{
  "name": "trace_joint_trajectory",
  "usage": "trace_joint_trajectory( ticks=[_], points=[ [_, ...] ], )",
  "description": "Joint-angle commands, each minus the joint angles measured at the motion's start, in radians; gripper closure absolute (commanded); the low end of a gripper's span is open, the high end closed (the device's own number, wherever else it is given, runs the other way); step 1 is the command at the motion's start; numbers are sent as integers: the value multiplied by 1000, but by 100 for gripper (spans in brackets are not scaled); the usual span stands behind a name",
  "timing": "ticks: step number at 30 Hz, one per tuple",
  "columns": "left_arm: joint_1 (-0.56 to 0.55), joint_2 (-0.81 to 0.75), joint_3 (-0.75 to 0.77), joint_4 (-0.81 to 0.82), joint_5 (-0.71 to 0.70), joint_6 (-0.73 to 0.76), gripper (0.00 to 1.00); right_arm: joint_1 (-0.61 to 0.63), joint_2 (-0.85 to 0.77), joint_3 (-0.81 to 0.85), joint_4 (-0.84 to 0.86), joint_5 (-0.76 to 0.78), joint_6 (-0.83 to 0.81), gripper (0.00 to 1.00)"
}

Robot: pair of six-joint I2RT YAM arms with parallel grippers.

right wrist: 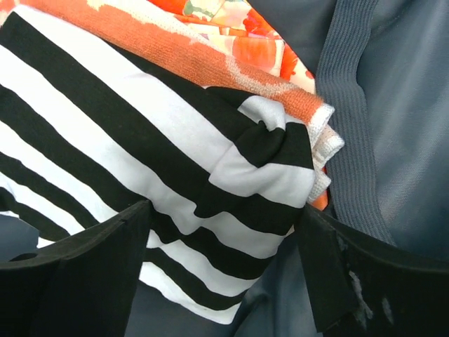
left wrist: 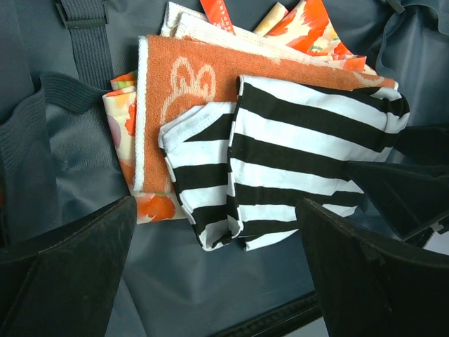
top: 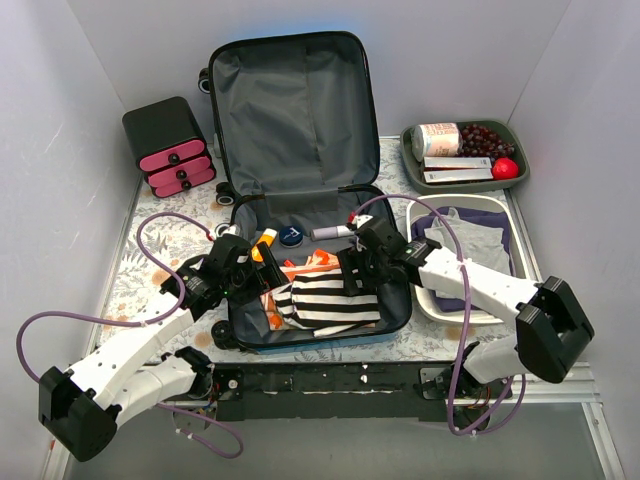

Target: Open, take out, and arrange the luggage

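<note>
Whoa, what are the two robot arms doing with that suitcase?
They are arranging the clothes in it. The luggage lies open on the table with folded clothes inside. Both arms reach into it. The right tool is open right over the black-and-white striped top. The left tool is open over the same pile, where an orange towel lies underneath. Nothing is lifted yet.

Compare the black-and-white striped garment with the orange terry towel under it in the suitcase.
The black-and-white striped folded garment has bold bands on smooth knit; the orange terry towel is plain, looped, with a pale rabbit outline. The garment lies on top; the towel sits beneath, partly covered. Both are folded inside the open blue hard-shell suitcase.
</note>
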Motion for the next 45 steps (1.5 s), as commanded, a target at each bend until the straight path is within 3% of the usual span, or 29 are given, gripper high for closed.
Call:
trace_joint_trajectory(
  ticks=[1, 10, 16, 28, 31, 32, 34, 35, 37, 45],
  points=[
    [-2, -13, 17, -11, -22, 0, 2, 4, -50, 22, 51, -25, 34, 15],
    [-2, -2, 20, -4, -19, 3, 2, 41, -108, 52, 38, -137, 54, 16],
    [-2, 9, 22, 8, -14, 5, 2, 60, -93, 16, 120, -234, 40, 17],
    [-2, -6, 22, -11, -23, 0, 2, 65, 8, -2, 79, -9, 68, 23],
    [-2, -2, 25, -18, -29, -1, 2, 65, 18, -8, 87, 23, 72, 43],
    [-2, -3, 26, -21, -30, -1, 2, 65, 19, -8, 88, 30, 75, 59],
    [-2, -5, 28, -23, -33, -1, 2, 65, 11, -8, 87, 51, 77, 70],
    [-2, -5, 26, -23, -33, -1, 2, 65, 7, -8, 88, 56, 78, 83],
    [-2, -8, 28, -24, -36, -1, 2, 65, -8, -7, 90, 68, 77, 99],
    [-2, 1, 36, -20, -48, 9, 2, 100, -122, 51, 100, 43, -27, 99]
  ],
)
